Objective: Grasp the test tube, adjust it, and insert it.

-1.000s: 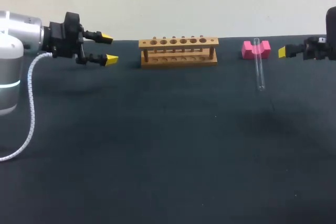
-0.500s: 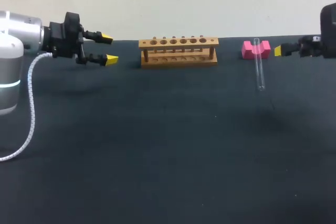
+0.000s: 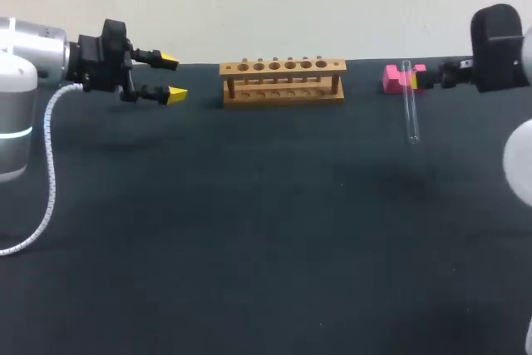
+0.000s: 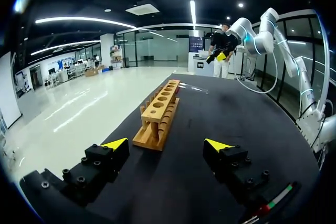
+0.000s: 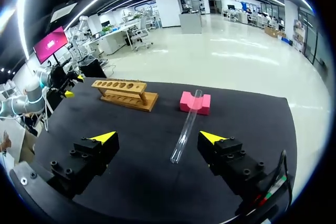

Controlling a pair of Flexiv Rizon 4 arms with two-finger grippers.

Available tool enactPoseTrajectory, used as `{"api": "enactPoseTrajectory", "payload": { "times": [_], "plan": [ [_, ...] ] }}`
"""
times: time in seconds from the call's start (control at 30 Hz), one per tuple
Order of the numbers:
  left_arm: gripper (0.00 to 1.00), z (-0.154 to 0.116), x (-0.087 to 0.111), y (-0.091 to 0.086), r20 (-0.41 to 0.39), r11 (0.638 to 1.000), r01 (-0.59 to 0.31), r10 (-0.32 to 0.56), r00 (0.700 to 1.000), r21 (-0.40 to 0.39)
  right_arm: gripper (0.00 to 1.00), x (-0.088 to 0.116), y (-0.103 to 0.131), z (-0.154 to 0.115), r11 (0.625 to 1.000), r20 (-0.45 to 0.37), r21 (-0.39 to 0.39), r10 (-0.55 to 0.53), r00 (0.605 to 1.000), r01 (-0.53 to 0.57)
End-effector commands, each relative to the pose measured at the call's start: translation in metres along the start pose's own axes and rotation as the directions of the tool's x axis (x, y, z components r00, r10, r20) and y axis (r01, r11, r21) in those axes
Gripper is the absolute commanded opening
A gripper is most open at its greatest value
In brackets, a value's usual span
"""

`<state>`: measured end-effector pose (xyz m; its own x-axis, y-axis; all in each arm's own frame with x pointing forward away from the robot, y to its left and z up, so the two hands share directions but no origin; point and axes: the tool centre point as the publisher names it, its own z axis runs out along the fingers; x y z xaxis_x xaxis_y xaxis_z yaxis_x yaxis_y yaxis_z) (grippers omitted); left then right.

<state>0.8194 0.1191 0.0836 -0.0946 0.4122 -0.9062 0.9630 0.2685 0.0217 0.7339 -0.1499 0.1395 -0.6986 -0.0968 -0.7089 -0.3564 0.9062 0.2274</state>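
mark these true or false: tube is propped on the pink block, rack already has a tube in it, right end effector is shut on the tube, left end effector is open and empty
1. The tube lies with one end propped on the block. True.
2. The rack already holds a tube. False: all its holes that show are empty, and the only tube is lying on the table.
3. The right end effector is shut on the tube. False: its fingers are wide open, and the tube lies ahead of them, untouched.
4. The left end effector is open and holds nothing. True: it is off to the side of the rack.
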Motion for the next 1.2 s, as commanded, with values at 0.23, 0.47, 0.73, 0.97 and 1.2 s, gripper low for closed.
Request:
{"api": "enactPoseTrajectory", "payload": {
  "times": [0.23, 0.47, 0.73, 0.97, 1.2],
  "plan": [
    [1.00, -0.001, 0.001, -0.001, 0.004, 1.000, -0.003, 0.003, 1.000, -0.003, 1.00, -0.012, 0.011, 0.024, 0.800, 0.018, 0.598, 0.046, 0.999, -0.047],
    [1.00, -0.001, 0.001, -0.001, 0.004, 1.000, -0.003, 0.003, 1.000, -0.003, 1.00, -0.013, 0.009, 0.038, 0.707, 0.009, 0.705, 0.068, 0.998, -0.054],
    [1.00, -0.001, 0.001, -0.001, 0.004, 1.000, -0.003, 0.003, 1.000, -0.003, 1.00, -0.002, -0.008, 0.048, 0.676, 0.015, 0.732, 0.098, 0.995, -0.077],
    [1.00, -0.001, 0.001, -0.001, 0.004, 1.000, -0.003, 0.003, 1.000, -0.003, 1.00, 0.005, -0.015, 0.053, 0.673, 0.001, 0.735, 0.112, 0.994, -0.077],
    [1.00, -0.001, 0.001, -0.001, 0.004, 1.000, -0.003, 0.003, 1.000, -0.003, 1.00, 0.005, -0.015, 0.053, 0.673, 0.001, 0.735, 0.112, 0.994, -0.077]
  ]
}}
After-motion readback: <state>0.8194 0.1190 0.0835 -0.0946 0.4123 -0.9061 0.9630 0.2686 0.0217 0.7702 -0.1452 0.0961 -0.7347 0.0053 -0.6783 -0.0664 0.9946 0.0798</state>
